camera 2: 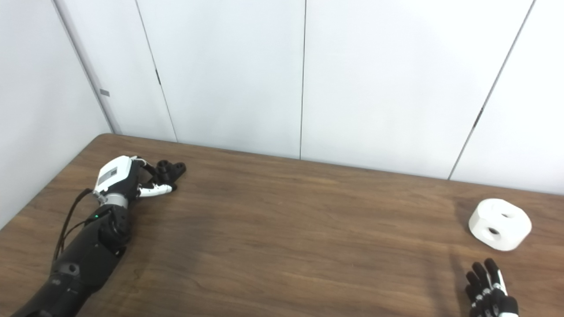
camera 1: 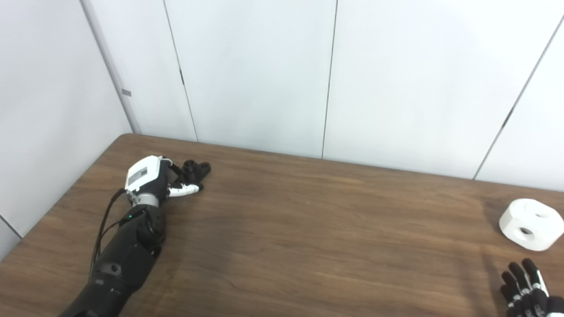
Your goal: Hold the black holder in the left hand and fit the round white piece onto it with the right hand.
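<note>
Reaching far left on the surface (camera 1: 282, 229), our left hand (camera 1: 152, 178) curls around the black holder (camera 1: 196, 169), though we cannot tell whether it truly grips. White piece (camera 1: 531, 223) sits far right; right hand (camera 2: 489, 290) near it, released, fingers spread.

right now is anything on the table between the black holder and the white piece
No. Between the black holder at the left hand and the white piece, only bare table shows, in both eye views.
</note>
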